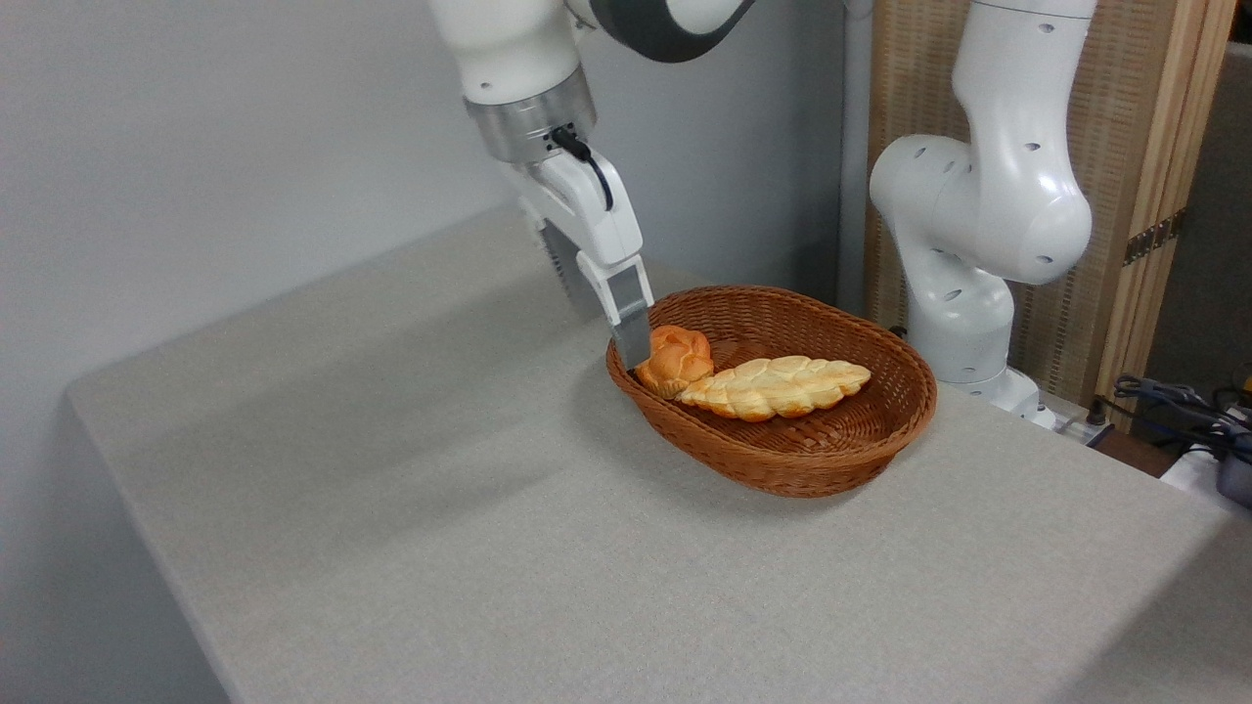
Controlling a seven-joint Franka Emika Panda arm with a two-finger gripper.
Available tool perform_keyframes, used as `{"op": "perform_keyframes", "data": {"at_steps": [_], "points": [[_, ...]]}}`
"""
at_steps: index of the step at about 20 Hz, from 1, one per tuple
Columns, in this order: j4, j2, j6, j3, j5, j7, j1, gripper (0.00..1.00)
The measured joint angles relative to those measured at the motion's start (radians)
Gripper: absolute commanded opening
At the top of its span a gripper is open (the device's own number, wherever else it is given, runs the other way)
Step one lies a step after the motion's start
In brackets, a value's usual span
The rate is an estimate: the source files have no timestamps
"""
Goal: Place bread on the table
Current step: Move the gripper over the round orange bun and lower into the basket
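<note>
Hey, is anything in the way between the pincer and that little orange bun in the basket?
Nothing visible blocks it. The pincer is at the basket's left rim, right beside the bun. The braided loaf lies against the bun's far side, away from the pincer.

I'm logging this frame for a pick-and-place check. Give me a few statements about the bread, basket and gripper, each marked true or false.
1. The orange bun lies inside the wicker basket. True.
2. The braided loaf rests on the grey table. False: it lies in the basket, beside the bun.
3. The gripper is at the basket's left rim, next to the bun. True.
4. The gripper has lifted the bun clear of the basket. False: the bun sits in the basket.
5. The basket holds three breads. False: two.
</note>
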Motion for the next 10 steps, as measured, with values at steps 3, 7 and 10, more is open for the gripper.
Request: {"op": "perform_keyframes", "data": {"at_steps": [3, 7, 10], "points": [[-0.041, -0.037, -0.007, -0.001, 0.0, 0.039, -0.025, 1.0], [-0.117, -0.081, -0.008, -0.002, 0.0, 0.093, -0.082, 1.0], [-0.157, -0.099, -0.01, -0.003, 0.0, 0.136, -0.099, 1.0]]}}
